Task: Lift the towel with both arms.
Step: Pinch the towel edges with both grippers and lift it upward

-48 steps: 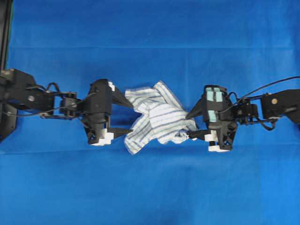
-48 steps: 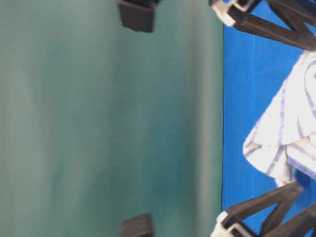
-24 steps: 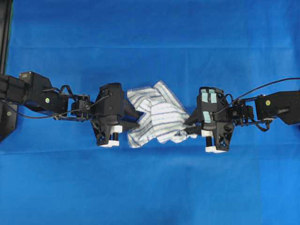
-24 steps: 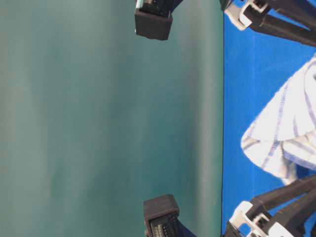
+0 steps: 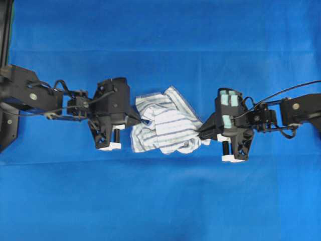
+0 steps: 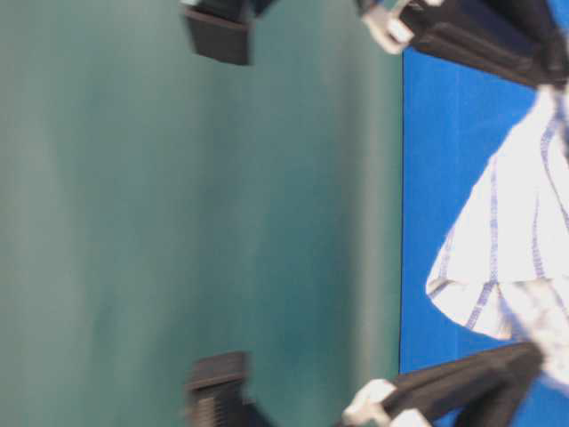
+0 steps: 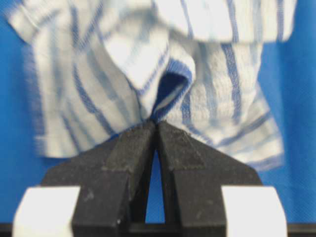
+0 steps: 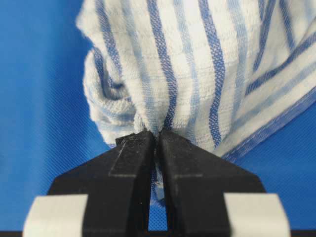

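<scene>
Both my left claw (image 7: 157, 126) and right claw (image 8: 157, 136) pinch the towel (image 5: 165, 125) over a blue table cover (image 5: 160, 201); a green wall (image 6: 178, 222) stands behind.

A crumpled white cloth towel with thin blue stripes (image 5: 168, 125) sits mid-frame on the blue-covered bench (image 5: 160, 201), the left black pincer (image 5: 136, 119) and right black pincer (image 5: 201, 133) pinching its opposite edges.

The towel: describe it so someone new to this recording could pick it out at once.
On the plain blue table covering, look midway between the two black arms. The crumpled white cloth with thin blue stripes lies there, pinched by the left gripper and the right gripper. It is the only pale, striped thing there.
</scene>
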Robot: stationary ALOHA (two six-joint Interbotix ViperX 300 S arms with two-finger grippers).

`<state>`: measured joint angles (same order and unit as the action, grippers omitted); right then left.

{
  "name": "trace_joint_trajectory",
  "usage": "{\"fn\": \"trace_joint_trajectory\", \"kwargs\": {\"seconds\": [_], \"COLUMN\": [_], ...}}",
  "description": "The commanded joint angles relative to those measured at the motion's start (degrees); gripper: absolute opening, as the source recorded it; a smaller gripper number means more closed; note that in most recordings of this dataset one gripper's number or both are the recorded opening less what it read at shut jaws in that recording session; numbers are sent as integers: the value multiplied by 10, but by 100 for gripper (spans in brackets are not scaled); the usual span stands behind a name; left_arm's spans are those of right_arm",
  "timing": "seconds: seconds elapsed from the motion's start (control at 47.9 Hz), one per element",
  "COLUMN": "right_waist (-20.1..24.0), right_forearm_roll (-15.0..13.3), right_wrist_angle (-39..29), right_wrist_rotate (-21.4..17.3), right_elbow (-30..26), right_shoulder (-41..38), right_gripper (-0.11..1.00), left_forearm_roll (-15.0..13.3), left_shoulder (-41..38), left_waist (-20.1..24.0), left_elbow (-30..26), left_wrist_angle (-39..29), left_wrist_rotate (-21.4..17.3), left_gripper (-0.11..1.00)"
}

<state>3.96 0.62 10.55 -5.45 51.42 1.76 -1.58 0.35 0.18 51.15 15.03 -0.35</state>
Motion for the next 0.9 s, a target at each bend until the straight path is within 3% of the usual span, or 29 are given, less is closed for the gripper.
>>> {"fn": "trace_joint_trajectory", "kwargs": {"seconds": [0.0, 0.397, 0.878], "right_waist": [-4, -47, -62], "right_forearm_roll": [2, -6, -54], "right_wrist_angle": [-21, -148, -312], "right_wrist_rotate": [1, 7, 10], "right_elbow": [-15, -68, -210], "right_shoulder": [49, 183, 255], "right_gripper": [6, 6, 6], "left_forearm_roll": [-1, 0, 1], "left_shoulder": [50, 208, 301], "left_waist": [9, 54, 58], "left_elbow": [-9, -40, -161], "left_wrist_angle": [-25, -151, -294], "left_wrist_rotate": [1, -5, -69], "left_gripper": [1, 1, 1]}}
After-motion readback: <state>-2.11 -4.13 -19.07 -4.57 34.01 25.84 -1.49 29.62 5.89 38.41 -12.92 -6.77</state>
